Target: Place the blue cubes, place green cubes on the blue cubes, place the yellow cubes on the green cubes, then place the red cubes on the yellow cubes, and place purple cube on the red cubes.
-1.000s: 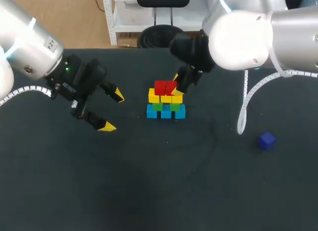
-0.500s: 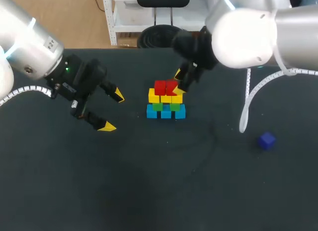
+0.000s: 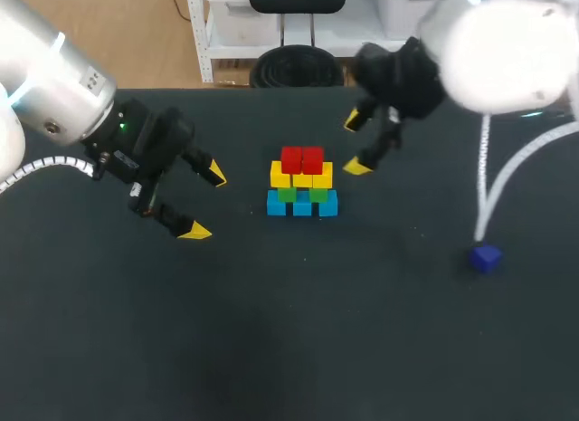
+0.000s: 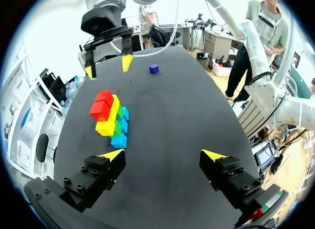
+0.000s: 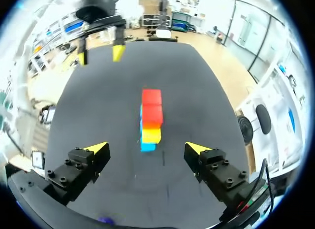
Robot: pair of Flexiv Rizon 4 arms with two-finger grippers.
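**While both jaws hang open and empty, the stack stands four colours high**

As seen from the head view, the cube stack sits near the middle of the dark desk (image 3: 298,330). A row of blue cubes (image 3: 301,205) lies at the bottom. The green cubes (image 3: 287,194) rest on the blue ones, and the yellow cubes (image 3: 301,178) rest on the green. Two red cubes (image 3: 301,158) sit side by side on top. Nothing lies on the red pair.

The purple cube (image 3: 486,257) rests alone on the desk, well apart from the stack, out on my right side.

My left jaws are spread wide with nothing between them. The left fingertips (image 3: 194,229) hover to the left of the stack, clear of it. In the left wrist view, the stack lies ahead of these jaws and toward one side, with the purple cube farther beyond.

My right jaws are also parted and hold nothing. The right fingertips (image 3: 357,167) hang near the stack on its right, without touching it. In the right wrist view, the stack stands ahead, between the two fingers' lines.
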